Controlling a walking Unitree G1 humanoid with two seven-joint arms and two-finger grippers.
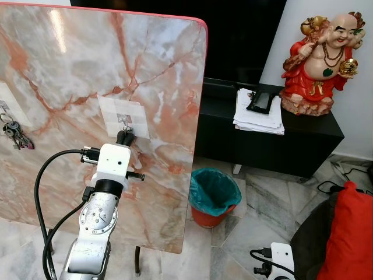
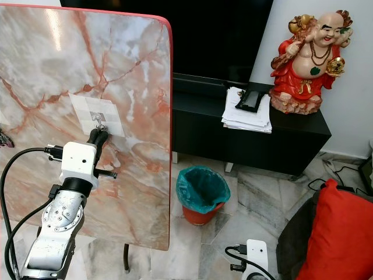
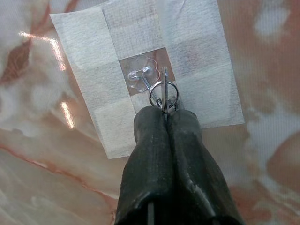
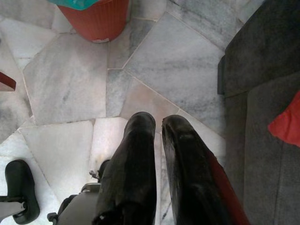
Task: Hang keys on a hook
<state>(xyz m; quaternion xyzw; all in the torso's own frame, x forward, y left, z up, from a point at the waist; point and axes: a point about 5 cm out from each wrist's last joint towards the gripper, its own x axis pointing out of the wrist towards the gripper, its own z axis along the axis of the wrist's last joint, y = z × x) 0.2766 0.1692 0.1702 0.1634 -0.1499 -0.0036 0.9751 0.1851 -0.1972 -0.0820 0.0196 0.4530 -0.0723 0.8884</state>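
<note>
We see the left gripper (image 3: 165, 112) raised against an upright slab of pink-and-grey veined marble with a red edge (image 1: 70, 64). Its two black jaws are pressed together, pinching a small silver key ring (image 3: 163, 93) at their tips. The ring sits right at the clear plastic hook (image 3: 139, 77), which is stuck at the centre of a square patch of white tape (image 3: 84, 61) on the marble. In the left wrist view the ring's wire overlaps the hook's metal prong, though we cannot tell whether it is actually looped over it (the two cross at a very tight angle). Any keys below the ring are hidden behind the jaws.

Further along the slab, toward the robot's left, a second bunch of dark keys (image 1: 16, 135) hangs from another hook (image 1: 6, 109).

The right gripper (image 4: 157, 126) hangs low and idle over the grey marble-tiled floor (image 4: 65, 79), its jaws slightly apart and holding nothing.

Beside the slab, an orange waste bin lined with a teal bag (image 1: 213, 195) stands on the floor. Behind it runs a low black cabinet (image 1: 303, 140) carrying a stack of white papers (image 1: 256, 116), with a dark flat object (image 1: 264, 100) on top of the stack and a red-robed laughing figurine (image 1: 322, 55) just beside them. A red cushion (image 1: 352, 233) lies at the robot's right.
</note>
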